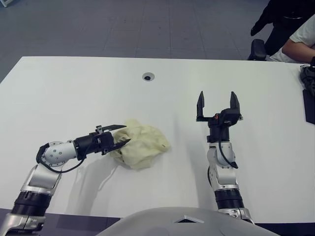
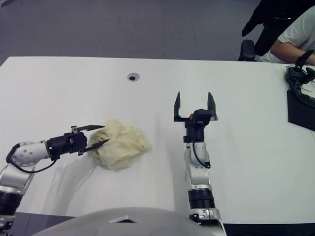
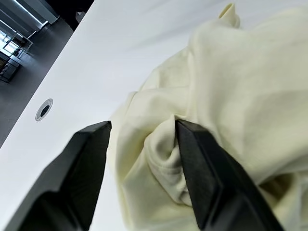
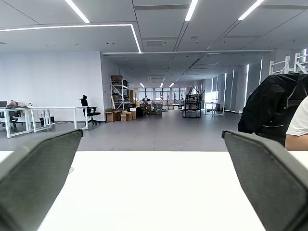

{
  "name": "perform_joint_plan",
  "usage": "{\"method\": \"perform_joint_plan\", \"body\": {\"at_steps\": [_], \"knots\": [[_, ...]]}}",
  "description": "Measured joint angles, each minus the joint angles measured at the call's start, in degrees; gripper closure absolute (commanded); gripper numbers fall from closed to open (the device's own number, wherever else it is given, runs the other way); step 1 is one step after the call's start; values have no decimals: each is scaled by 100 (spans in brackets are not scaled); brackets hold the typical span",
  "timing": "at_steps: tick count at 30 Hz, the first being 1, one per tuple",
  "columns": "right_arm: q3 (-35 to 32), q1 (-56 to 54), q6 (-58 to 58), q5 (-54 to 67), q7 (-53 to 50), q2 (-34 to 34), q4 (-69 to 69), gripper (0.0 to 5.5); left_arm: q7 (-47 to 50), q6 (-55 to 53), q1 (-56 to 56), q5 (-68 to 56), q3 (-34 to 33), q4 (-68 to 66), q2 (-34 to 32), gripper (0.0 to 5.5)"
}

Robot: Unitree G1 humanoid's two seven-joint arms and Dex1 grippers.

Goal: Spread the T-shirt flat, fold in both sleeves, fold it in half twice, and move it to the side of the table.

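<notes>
Crumpled cream T-shirt (image 1: 142, 143) bunched on white worktop (image 1: 74, 88), left of centre, nearer the front edge, well apart from far and side edges. Left tool (image 1: 127, 133) open, fingers straddling the shirt's left folds. Right tool (image 1: 217, 96) open wide, upright, well right of shirt.

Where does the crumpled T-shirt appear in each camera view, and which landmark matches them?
Left eye view: T-shirt low, left of centre, at the left gripper.
Right eye view: T-shirt lower left of centre.
Left wrist view: T-shirt close up, inside the gripper.
Right wrist view: faces the room beyond the table.
Landmark: round hole in the table, beyond the T-shirt.
</notes>
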State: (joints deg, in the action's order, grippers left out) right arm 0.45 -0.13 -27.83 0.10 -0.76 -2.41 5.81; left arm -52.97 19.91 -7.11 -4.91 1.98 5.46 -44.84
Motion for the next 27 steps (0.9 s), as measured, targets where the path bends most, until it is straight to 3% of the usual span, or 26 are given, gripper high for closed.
{"method": "perform_joint_plan", "body": {"at_steps": [9,19,27], "knots": [[10,0,35,-1,-4,-13,-8,10,-324,-791,-61,-1170,-283,869,-126,209],[14,15,37,-1,-13,-15,-31,10,-630,-911,-310,-883,-258,792,-303,31],[16,33,39,-2,-14,-16,-49,10,-612,-729,-308,-582,-202,586,-302,165]]}}
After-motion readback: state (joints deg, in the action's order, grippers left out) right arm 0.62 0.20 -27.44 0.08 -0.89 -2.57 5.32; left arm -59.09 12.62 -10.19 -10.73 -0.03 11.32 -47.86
